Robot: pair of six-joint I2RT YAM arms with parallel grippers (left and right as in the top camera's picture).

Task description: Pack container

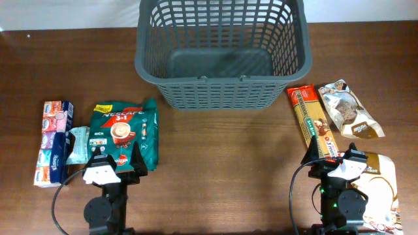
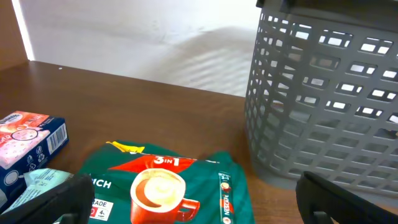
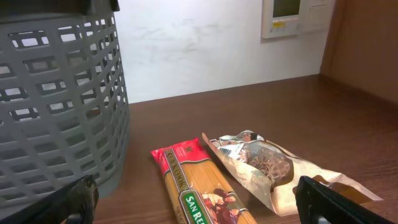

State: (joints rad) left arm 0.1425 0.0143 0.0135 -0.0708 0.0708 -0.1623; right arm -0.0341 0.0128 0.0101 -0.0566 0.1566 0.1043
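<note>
The container (image 1: 222, 91), a large dark grey lattice basket, stands at the back middle of the table with nothing in it; its wall shows in the left wrist view (image 2: 323, 99) and the right wrist view (image 3: 56, 106). My left gripper (image 1: 114, 156) (image 2: 199, 205) is open, high over the near end of a green Nescafe coffee packet (image 1: 124, 127) (image 2: 168, 186). My right gripper (image 1: 334, 158) (image 3: 202, 208) is open over the near end of a long spaghetti packet (image 1: 312, 121) (image 3: 199, 186). Neither holds anything.
Blue and pink boxes (image 1: 53, 140) (image 2: 28, 143) and a pale teal packet (image 1: 78, 143) lie left of the coffee packet. A brown snack pouch (image 1: 347, 109) (image 3: 267, 165) lies right of the spaghetti. A cream pouch (image 1: 382, 189) lies by the right arm.
</note>
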